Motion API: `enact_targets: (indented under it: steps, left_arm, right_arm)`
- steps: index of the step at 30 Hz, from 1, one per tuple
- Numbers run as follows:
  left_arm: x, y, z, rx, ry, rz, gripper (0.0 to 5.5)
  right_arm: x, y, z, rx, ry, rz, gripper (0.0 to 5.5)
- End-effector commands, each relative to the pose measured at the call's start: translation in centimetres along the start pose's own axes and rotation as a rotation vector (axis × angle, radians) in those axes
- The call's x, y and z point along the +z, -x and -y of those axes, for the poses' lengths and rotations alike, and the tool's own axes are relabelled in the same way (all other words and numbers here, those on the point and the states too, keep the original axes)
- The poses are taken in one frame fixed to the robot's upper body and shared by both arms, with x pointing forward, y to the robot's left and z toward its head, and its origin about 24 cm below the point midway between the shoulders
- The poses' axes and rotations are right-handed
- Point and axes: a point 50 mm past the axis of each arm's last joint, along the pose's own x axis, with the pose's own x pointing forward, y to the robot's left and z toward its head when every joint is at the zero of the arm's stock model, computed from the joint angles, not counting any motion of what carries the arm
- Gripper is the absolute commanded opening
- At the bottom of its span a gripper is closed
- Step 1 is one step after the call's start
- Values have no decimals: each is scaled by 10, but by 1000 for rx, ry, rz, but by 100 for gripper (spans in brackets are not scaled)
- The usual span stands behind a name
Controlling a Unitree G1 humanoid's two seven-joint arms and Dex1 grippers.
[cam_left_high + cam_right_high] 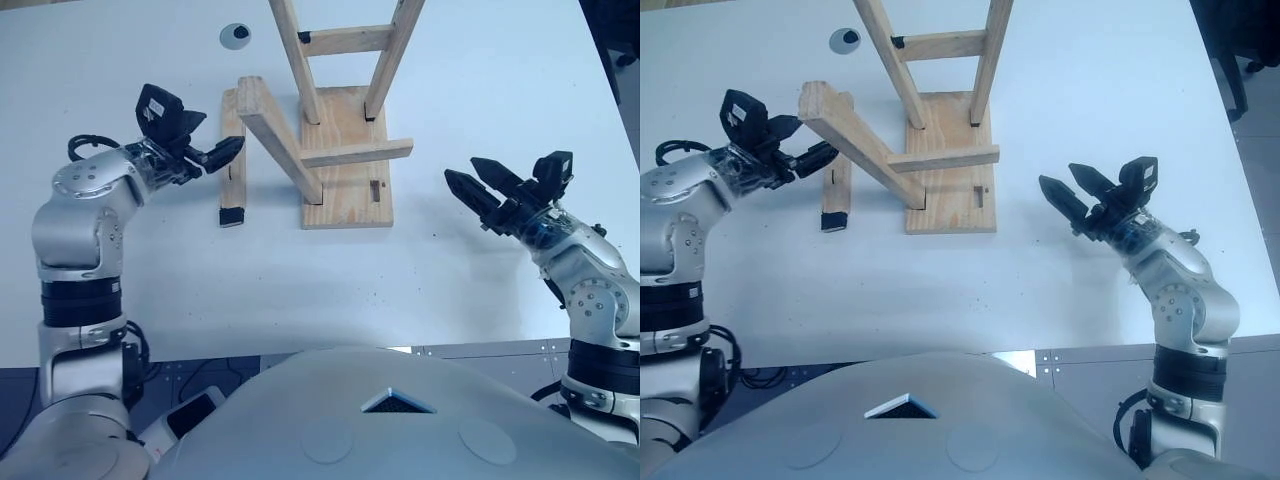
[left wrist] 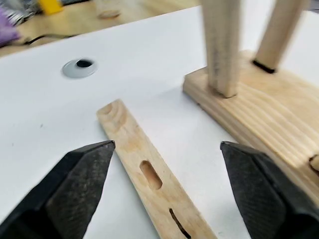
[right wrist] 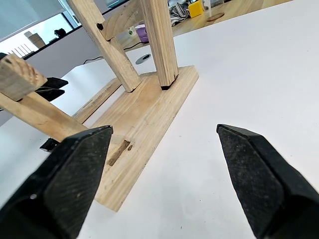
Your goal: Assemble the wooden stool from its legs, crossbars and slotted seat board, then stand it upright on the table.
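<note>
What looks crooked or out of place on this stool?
One leg leans sharply left from the seat board, its crossbar end hanging free. A loose leg lies flat beside the board, and one slot is empty.

light: bright, even | shadows: soft, faint | glare: mild on white table (image 1: 500, 80)

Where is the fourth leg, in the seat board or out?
Out: the loose leg lies flat on the table beside the seat board.
</note>
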Motion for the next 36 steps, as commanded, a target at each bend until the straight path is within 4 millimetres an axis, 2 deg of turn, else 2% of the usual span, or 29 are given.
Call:
enact_targets:
  steps: [1,5,13,17,25,27,28,30,33,36]
  left_arm:
    - [-8,2,11,124,112,-102,390]
    - [-13,1,24,117,180,-169,390]
    - [-47,3,15,230,167,-326,390]
    - [-57,0,15,230,162,-361,335]
    - [-53,-4,-13,288,162,-334,222]
    - [-40,-10,-22,307,155,-253,201]
    - [-25,-16,-28,317,157,-169,201]
    - [10,-24,-42,342,164,35,201]
    - [57,-25,-57,360,171,298,201]
    - [109,-17,-55,262,128,569,201]
  right_arm:
    - [9,-8,-4,-8,7,67,384]
    - [7,-8,-3,-23,7,65,384]
    - [5,-8,-6,-32,-12,84,384]
    - [5,-6,-4,-41,-9,76,384]
    - [9,-9,-3,-39,-6,82,384]
    - [11,-10,-3,-39,-3,87,384]
    - [14,-10,-2,-40,-1,93,384]
    - [19,-11,0,-41,2,106,384]
    - [25,-12,2,-41,4,120,384]
    - [36,-13,4,-38,9,155,384]
